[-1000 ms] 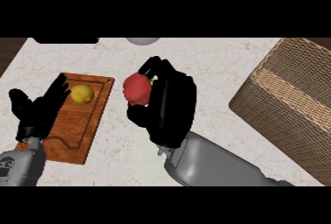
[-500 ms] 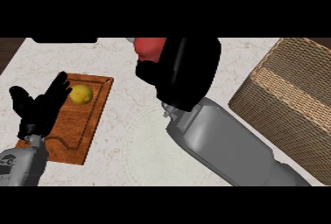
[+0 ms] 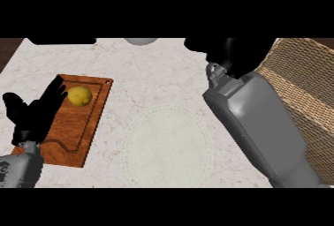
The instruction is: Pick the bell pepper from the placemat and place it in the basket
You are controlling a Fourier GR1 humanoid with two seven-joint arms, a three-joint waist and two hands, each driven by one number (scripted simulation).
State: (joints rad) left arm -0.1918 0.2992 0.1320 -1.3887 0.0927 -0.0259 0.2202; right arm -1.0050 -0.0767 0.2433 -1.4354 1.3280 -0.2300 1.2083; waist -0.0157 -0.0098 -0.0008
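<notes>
Right hand (image 3: pixel 229 54) up at the far side of the counter, cut off by the view's top edge, showing only a dark back above the grey forearm; impossible to tell whether curled on something or slack. No sight of the bell pepper anywhere: not on the pale round placemat (image 3: pixel 171 137) near the middle of the counter, so judged hidden inside or behind that hand, though not provable from this view. Just to the hand's right, the woven basket (image 3: pixel 306 84), its near wall beside the wrist and its opening further right. Judged next: a short sideways carry rightward over the rim, then a lowering. Far off at the left, left hand (image 3: pixel 34 114) open, fingers up, resting over the wooden cutting board (image 3: pixel 81 128) beside a lemon (image 3: pixel 79 96); well apart from the basket, of no use here.
</notes>
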